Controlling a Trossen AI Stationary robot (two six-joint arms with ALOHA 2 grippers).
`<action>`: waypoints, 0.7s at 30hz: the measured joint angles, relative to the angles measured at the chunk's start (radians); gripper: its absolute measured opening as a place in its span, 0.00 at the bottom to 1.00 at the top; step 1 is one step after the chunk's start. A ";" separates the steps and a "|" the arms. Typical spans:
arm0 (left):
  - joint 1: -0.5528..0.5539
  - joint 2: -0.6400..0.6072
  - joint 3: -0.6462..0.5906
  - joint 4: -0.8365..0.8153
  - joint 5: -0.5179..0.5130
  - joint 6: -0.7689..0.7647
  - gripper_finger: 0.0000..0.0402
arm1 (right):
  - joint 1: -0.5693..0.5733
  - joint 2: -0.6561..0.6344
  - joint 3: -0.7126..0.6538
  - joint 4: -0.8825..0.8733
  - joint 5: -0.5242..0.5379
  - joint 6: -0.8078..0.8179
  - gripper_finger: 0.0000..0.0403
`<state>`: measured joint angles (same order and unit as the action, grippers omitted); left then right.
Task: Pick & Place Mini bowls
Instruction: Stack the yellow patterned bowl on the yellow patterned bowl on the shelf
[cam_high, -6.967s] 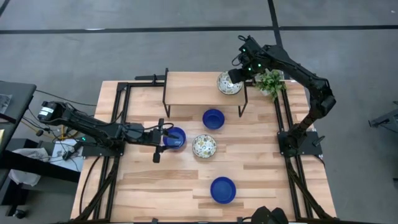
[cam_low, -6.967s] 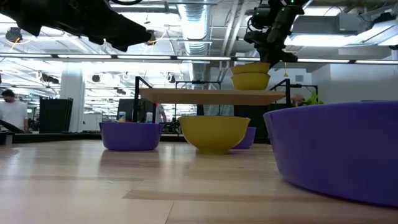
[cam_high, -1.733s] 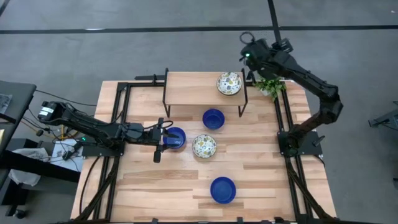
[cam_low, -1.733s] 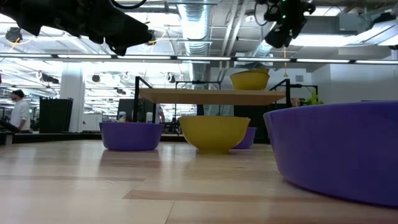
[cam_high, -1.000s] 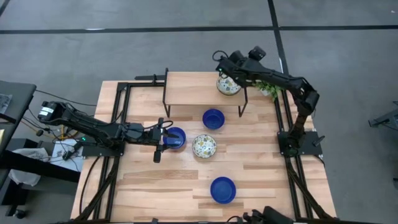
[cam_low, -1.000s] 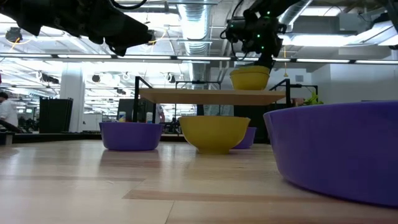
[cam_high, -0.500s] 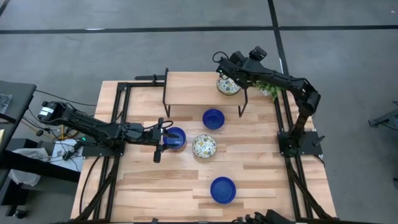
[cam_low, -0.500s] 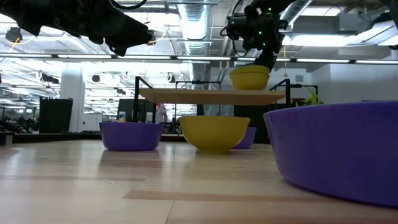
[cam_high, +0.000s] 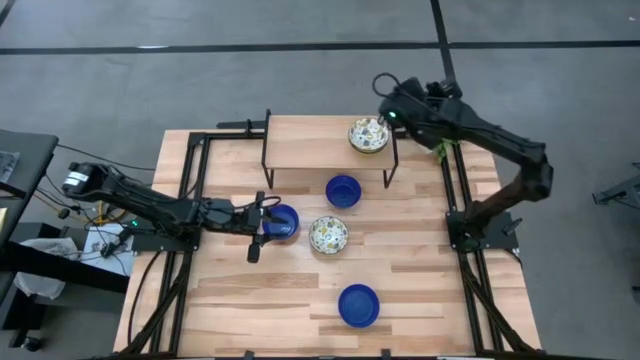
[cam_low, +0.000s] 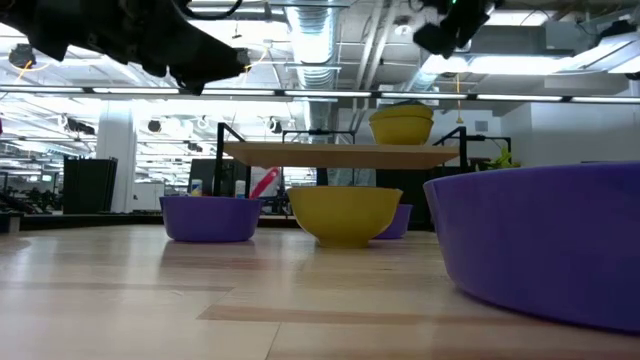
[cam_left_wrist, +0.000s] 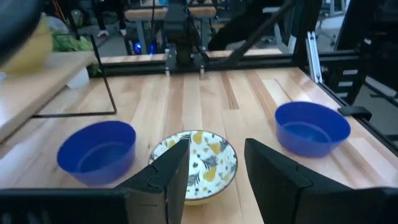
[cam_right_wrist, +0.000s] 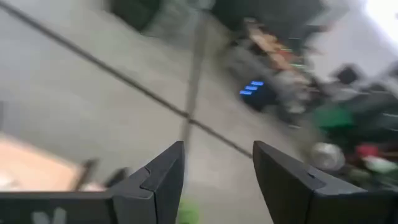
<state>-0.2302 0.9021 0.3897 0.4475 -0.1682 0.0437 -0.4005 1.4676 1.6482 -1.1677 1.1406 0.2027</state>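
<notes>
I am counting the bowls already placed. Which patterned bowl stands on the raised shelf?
The floral bowl near the right end effector; the other floral bowl sits on the table.

Left gripper (cam_high: 262, 226) well above the table, fingers parted; right gripper (cam_high: 383, 108) raised high, fingers apart, empty.

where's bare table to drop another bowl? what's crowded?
Free: the raised shelf left of the speckled bowl; the near-left table beside the front blue bowl; the right strip. Crowded: the middle, with two blue bowls, the centre speckled bowl and the left gripper.
</notes>
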 joint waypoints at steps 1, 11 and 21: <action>0.000 0.011 0.000 0.002 0.003 0.000 0.38 | 0.017 -0.018 0.000 -0.003 -0.036 0.000 0.45; 0.000 0.106 0.000 0.062 0.003 -0.026 0.38 | 0.277 -0.130 0.000 0.000 -0.342 -0.027 0.46; -0.025 0.107 0.000 0.082 0.046 -0.046 0.38 | 0.631 -0.212 -0.346 0.322 -0.483 -0.018 0.44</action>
<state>-0.2557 1.0096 0.3897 0.5293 -0.1223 -0.0027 0.2307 1.2553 1.3023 -0.8453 0.6580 0.1842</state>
